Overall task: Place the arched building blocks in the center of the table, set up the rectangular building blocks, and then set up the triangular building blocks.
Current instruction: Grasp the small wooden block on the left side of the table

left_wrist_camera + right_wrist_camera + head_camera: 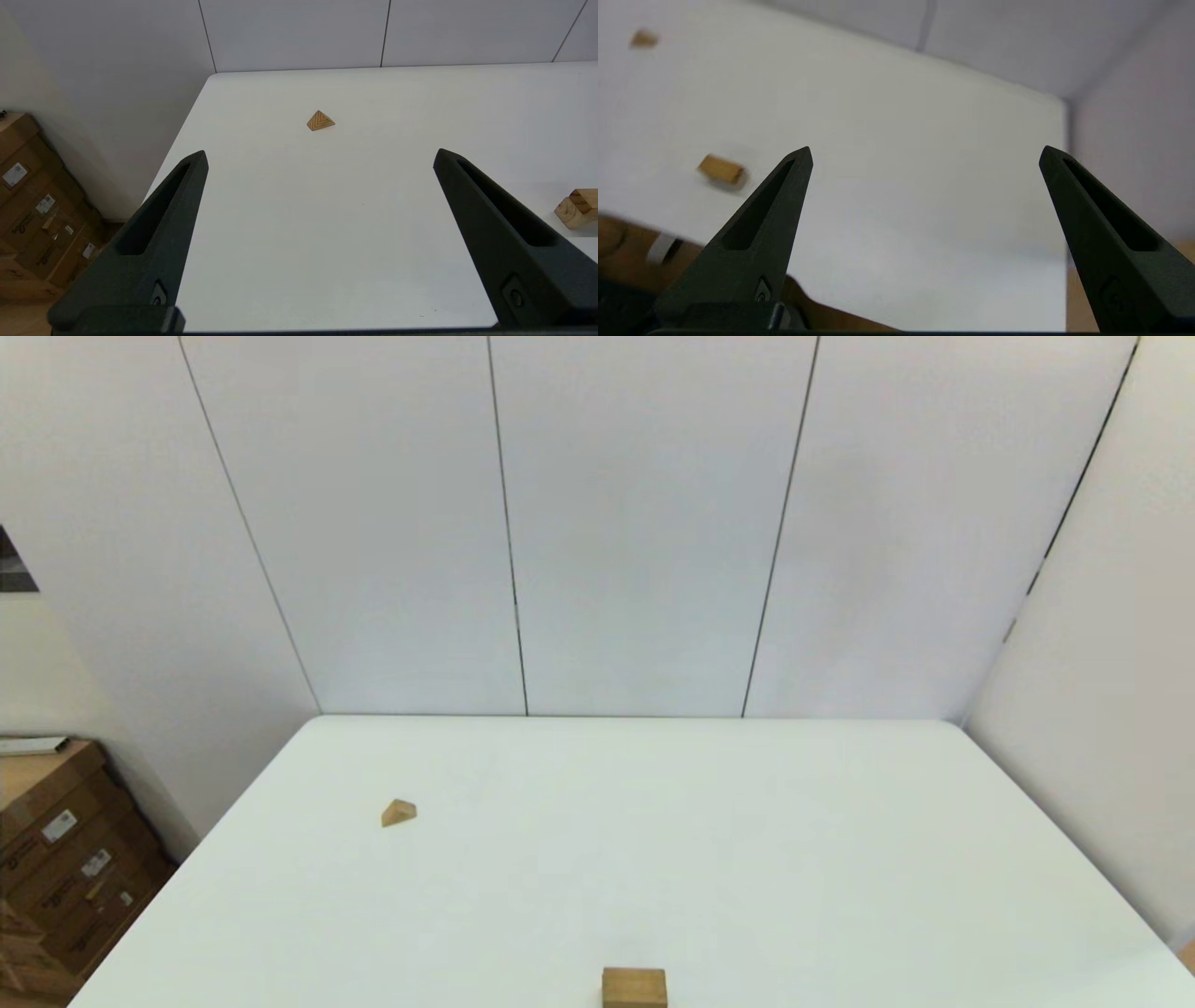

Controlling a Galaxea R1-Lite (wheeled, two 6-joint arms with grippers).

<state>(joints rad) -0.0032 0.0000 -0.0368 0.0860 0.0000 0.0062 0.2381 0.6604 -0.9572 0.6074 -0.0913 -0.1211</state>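
Only one triangular building block lies on the table (747, 859).

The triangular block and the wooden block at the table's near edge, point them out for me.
triangular block (320, 121), left wrist view, on its striped triangular end face.
wooden block (634, 987), head view, on its front face at the near edge of the table.
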